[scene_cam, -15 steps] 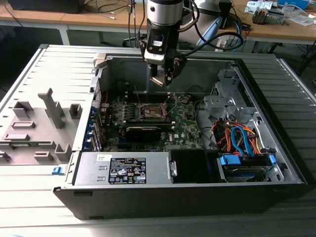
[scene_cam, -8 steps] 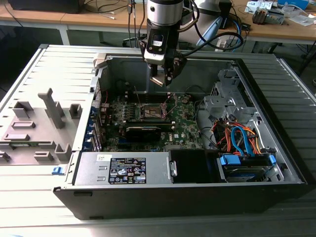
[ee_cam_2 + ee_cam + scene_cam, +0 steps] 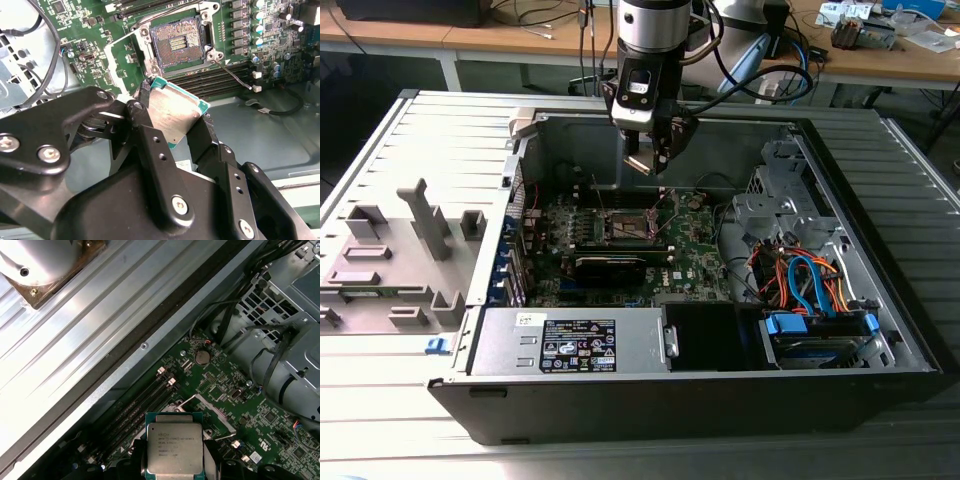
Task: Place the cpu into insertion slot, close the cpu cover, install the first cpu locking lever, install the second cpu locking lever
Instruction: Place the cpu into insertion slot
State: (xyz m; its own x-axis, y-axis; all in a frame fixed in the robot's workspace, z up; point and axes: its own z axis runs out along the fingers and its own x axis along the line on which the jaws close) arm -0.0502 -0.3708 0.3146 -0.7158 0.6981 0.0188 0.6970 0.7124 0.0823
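Exterior view: the gripper (image 3: 650, 163) hangs at about twelve o'clock from the insertion slot (image 3: 628, 228). In the second wrist view it is clamped on the cpu (image 3: 172, 117), apart from the slot.

Bright glare across ribbed panel (image 3: 75, 335)

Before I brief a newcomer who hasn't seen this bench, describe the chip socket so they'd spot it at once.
Inside the open computer case, find the green board. Near its middle sits the socket: a square of brownish-gold contacts in a silver rim, unlike the long black strips beside it.
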